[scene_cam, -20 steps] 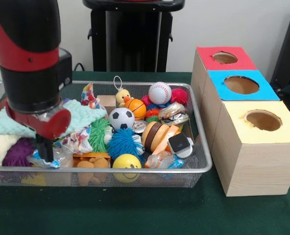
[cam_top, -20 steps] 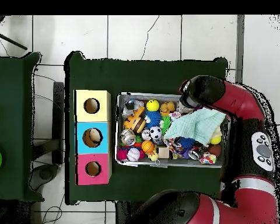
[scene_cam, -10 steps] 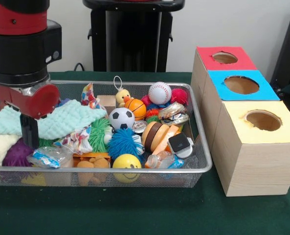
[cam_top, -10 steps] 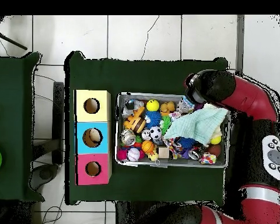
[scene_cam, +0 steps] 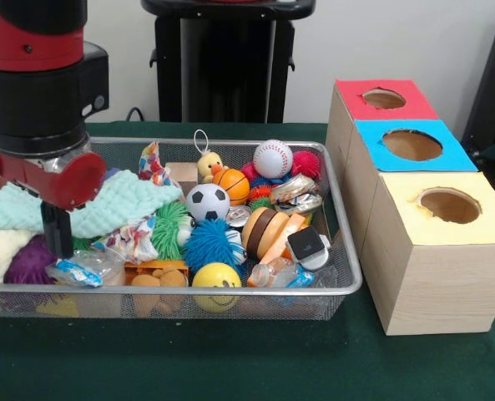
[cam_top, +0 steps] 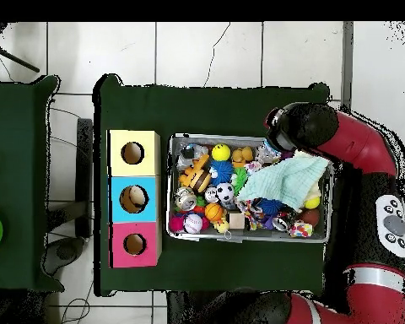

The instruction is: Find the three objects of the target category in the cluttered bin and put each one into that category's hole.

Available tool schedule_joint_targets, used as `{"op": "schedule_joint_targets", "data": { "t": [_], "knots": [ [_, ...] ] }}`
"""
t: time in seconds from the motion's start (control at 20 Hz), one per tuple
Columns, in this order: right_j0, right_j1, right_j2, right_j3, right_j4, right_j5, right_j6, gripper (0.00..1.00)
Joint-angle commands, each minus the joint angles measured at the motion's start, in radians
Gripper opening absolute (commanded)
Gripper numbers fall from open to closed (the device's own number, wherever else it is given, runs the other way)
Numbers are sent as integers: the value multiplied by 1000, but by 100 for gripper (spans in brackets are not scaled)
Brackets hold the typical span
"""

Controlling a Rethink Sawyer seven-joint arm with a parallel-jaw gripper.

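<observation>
Sawyer's claw (scene_cam: 58,238) is hanging just above a crumpled plastic bottle (scene_cam: 82,269) in the wire bin (scene_cam: 347,276); its grip unclear, it should be descending squarely

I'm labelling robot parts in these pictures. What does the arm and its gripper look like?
A thick arm of glossy red cylindrical shells and black joint housings, with a grey oval button panel in the overhead view. The wrist ends in a red collar above a narrow black gripper.
</observation>
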Motion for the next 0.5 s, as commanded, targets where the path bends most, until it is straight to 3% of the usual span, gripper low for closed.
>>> {"op": "schedule_joint_targets", "data": {
  "t": [0.05, 0.5],
  "knots": [
    [4, 89, 53, 68, 51, 62, 116, 0],
    [15, 122, 38, 69, 70, 40, 120, 0]
  ]
}}
